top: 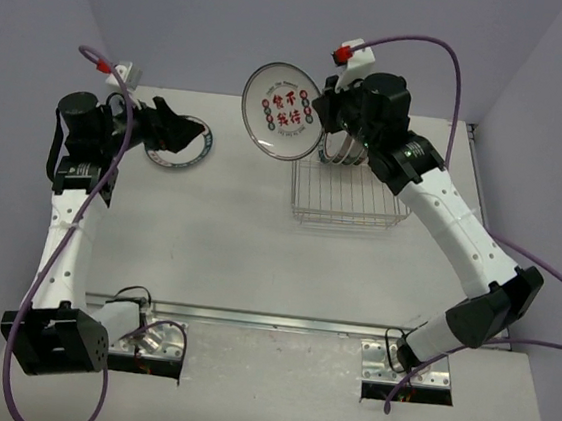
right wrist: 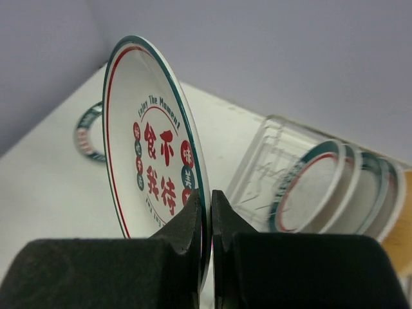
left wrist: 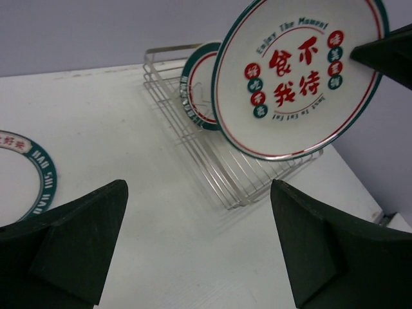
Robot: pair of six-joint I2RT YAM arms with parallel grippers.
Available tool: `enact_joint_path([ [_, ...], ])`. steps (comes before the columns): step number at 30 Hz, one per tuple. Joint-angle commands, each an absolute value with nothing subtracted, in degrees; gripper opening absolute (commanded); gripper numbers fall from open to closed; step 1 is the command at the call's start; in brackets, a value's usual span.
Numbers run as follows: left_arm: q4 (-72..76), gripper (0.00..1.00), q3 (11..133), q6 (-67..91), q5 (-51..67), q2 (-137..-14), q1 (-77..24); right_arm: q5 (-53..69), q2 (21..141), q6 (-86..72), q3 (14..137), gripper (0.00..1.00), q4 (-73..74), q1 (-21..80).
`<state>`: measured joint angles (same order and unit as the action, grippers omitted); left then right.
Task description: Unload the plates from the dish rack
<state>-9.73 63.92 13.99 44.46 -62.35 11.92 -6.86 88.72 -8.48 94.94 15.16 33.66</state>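
My right gripper (top: 319, 107) is shut on the rim of a white plate with red characters (top: 281, 111) and holds it upright in the air, left of the dish rack (top: 347, 199). The same plate (right wrist: 147, 167) fills the right wrist view, pinched at my right gripper (right wrist: 208, 201); it shows too in the left wrist view (left wrist: 293, 80). Several teal-rimmed plates (right wrist: 341, 190) stand in the rack's slots. Another teal-rimmed plate (top: 189, 151) lies flat on the table under my left gripper (top: 190, 139), which is open and empty (left wrist: 196, 244).
The silver wire rack (left wrist: 212, 161) sits at the back right of the white table. A tan-yellow edge (right wrist: 400, 225) shows behind the racked plates. Purple cables loop over both arms. The side walls stand close to the table's edges.
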Motion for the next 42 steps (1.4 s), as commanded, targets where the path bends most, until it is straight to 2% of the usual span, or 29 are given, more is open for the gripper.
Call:
enact_joint_path([
  [1, -6.2, 0.90, 61.0, 16.3, 53.3, -63.1, 10.9, 14.1, 89.8, -18.2, 91.3, 0.00, 17.0, 34.2],
  [8, -11.1, 0.84, 61.1, 10.6, 51.5, -63.3, 7.2, 22.8, 91.6, -21.7, 91.0, 0.00, 16.3, 34.3],
  [21, -15.9, 0.61, 61.3, 5.1, 47.2, -67.6, 2.6, 26.8, 91.8, -22.7, 90.6, 0.00, 15.6, 34.5],
  [26, -17.3, 0.44, 61.1, 3.6, 49.4, -68.2, 1.9, 25.9, 92.0, -22.1, 91.1, 0.00, 15.6, 34.5],
  [28, -17.5, 0.32, 61.2, 3.4, 49.3, -68.2, 2.0, 25.4, 92.1, -21.8, 91.3, 0.00, 15.6, 34.5],
  [30, -18.2, 0.08, 61.5, 3.4, 48.6, -68.5, 1.9, 24.2, 92.4, -21.8, 91.4, 0.00, 15.8, 34.5],
  [31, -18.3, 0.00, 61.5, 3.7, 48.2, -68.7, 1.9, 23.5, 92.5, -21.8, 91.5, 0.00, 16.0, 34.5],
  [32, -18.2, 0.00, 61.5, 4.1, 47.6, -68.7, 1.9, 23.2, 92.5, -21.7, 91.7, 0.00, 16.2, 34.5],
  [33, -18.0, 0.00, 61.5, 4.6, 47.5, -68.7, 2.0, 22.8, 92.6, -21.6, 91.6, 0.04, 16.5, 34.5],
  [36, -16.9, 0.00, 61.2, 6.7, 46.5, -69.0, 2.9, 19.2, 92.6, -21.1, 90.7, 0.42, 16.6, 34.4],
  [38, -16.4, 0.00, 61.4, 8.1, 46.7, -70.1, 5.1, 17.1, 92.4, -20.8, 90.0, 0.62, 16.6, 34.3],
  [39, -16.1, 0.00, 61.8, 8.6, 47.3, -71.0, 6.6, 16.2, 92.3, -20.8, 89.7, 0.68, 16.7, 34.2],
  [41, -15.6, 0.00, 62.3, 10.2, 47.7, -72.8, 8.9, 14.7, 92.3, -20.7, 89.2, 0.95, 16.7, 34.2],
  [42, -15.2, 0.00, 62.7, 10.9, 47.7, -73.5, 10.7, 13.5, 92.2, -20.6, 89.2, 0.99, 16.7, 34.1],
])
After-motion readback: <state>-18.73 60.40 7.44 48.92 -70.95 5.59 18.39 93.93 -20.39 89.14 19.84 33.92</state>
